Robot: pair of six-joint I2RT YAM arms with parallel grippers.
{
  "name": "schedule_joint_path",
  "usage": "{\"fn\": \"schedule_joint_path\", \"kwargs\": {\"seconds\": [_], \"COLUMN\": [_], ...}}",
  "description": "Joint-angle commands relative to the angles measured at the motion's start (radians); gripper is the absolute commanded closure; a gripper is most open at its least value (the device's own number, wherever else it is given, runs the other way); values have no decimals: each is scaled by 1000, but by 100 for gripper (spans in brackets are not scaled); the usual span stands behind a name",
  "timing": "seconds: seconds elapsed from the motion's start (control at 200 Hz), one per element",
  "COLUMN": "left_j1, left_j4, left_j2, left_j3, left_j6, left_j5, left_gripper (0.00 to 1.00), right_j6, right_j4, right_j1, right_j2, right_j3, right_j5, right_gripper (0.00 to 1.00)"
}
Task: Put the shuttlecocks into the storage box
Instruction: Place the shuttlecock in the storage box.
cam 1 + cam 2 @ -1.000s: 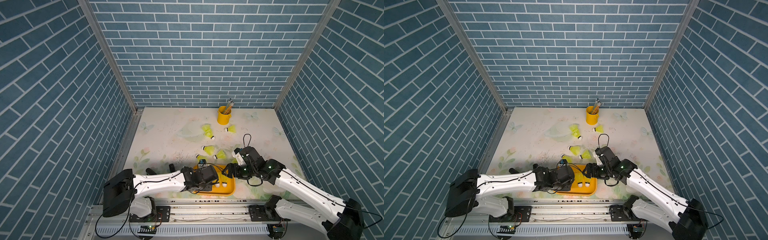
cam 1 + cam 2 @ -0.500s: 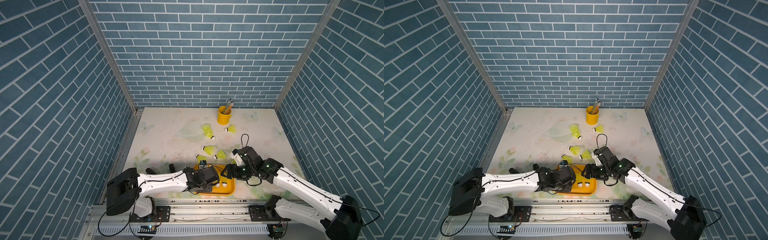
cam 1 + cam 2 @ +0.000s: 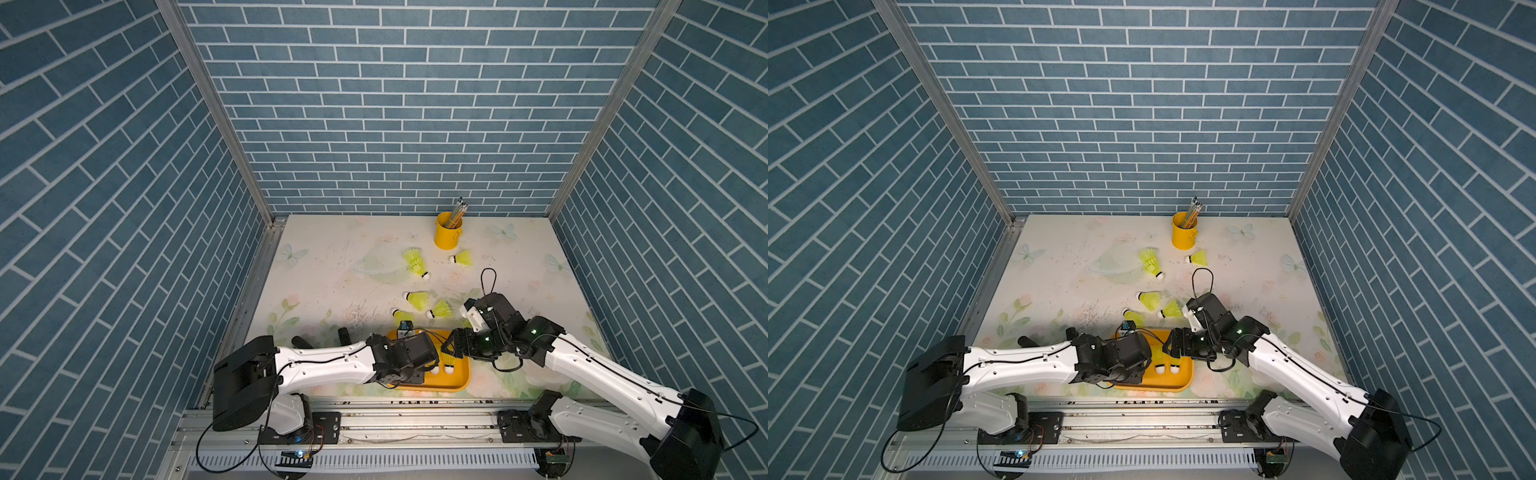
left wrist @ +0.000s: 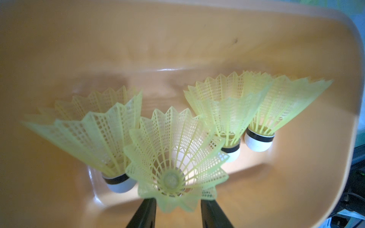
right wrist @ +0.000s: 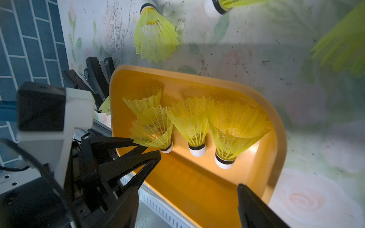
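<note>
Inside the storage box (image 5: 276, 138), beside three shuttlecocks (image 5: 197, 122), my left pincer (image 4: 178, 200) is sitting slightly apart around the fourth shuttlecock (image 4: 171, 158)'s skirt rim. I am meaning to back straight out, unsnagged, my right pincer (image 3: 449, 351) hovering wide, empty.

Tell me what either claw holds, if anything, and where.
Left gripper brackets a neon yellow plastic shuttlecock at its skirt rim; grip unclear. Right gripper holds nothing.

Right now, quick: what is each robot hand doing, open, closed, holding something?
Left hand: slightly open, fingers either side of a shuttlecock resting in the storage box.
Right hand: wide open, holding nothing.
</note>
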Motion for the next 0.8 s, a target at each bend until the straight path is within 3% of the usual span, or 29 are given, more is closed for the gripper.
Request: {"fn": "schedule_joint_path", "kwargs": {"seconds": [0.0,0.4,0.795], "left_j1": [-8,-8,-7], "left_j4": [-35,-82,-128], "left_j2": [-8,-38,-89], "left_j3": [15,52,117], "left_j6": [8,9,19], "left_j5": [-19,-41,-103], "left_gripper": [56,45,25], "right_j6": [-11,-10,39], "right_j4": [6,-17,-26], "right_j1": [6,6,5], "right_j2": [5,5,61], "right_j3": [11,61,165], "right_j5": [-3,47,171], "right_gripper": [19,19,25]}}
